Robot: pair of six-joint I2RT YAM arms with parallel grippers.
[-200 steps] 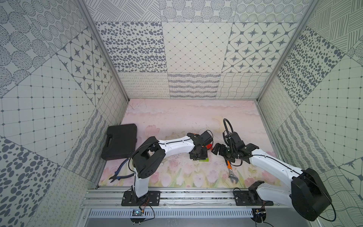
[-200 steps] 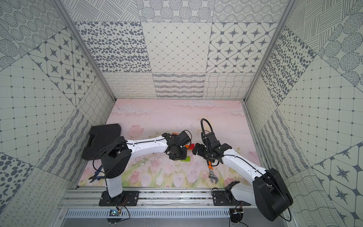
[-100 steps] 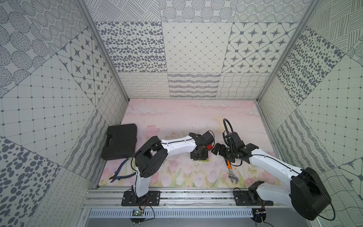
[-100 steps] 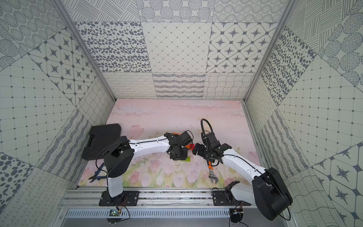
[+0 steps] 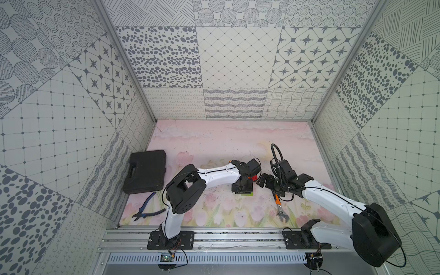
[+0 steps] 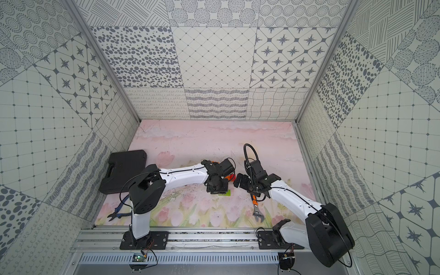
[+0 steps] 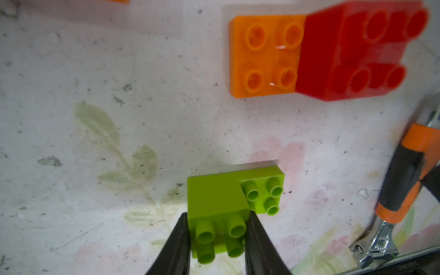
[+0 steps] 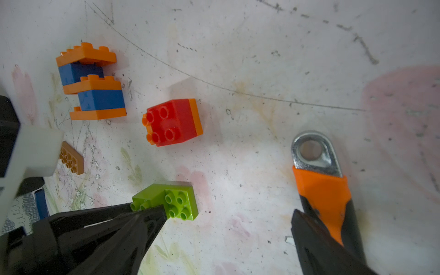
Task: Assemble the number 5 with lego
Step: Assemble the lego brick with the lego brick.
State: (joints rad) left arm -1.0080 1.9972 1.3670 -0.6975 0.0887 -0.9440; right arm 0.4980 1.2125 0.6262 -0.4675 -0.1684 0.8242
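My left gripper [image 7: 217, 235] is shut on a lime green lego brick [image 7: 215, 202], pinching its two sides. This brick sits on one end of a flat lime green plate [image 7: 264, 195] on the mat. In both top views the left gripper [image 5: 242, 189] points down over that green lego [image 5: 248, 194]. A red brick [image 7: 357, 47] on an orange plate [image 7: 262, 54] lies close beyond it. My right gripper [image 8: 228, 214] stands open with nothing between its fingers, beside the green lego [image 8: 181, 204]. An orange and blue stack [image 8: 92, 81] and a brown plate [image 8: 71, 160] lie further off.
An orange-handled wrench [image 8: 321, 183] lies on the mat just under my right gripper [image 5: 264, 183], also seen in a top view [image 5: 281, 209]. A black case [image 5: 145, 171] and blue-handled pliers [image 5: 147, 209] sit at the left. Tiled walls enclose the mat.
The left arm's elbow has shifted slightly while its gripper stays on the lime green brick. The right arm has not moved.
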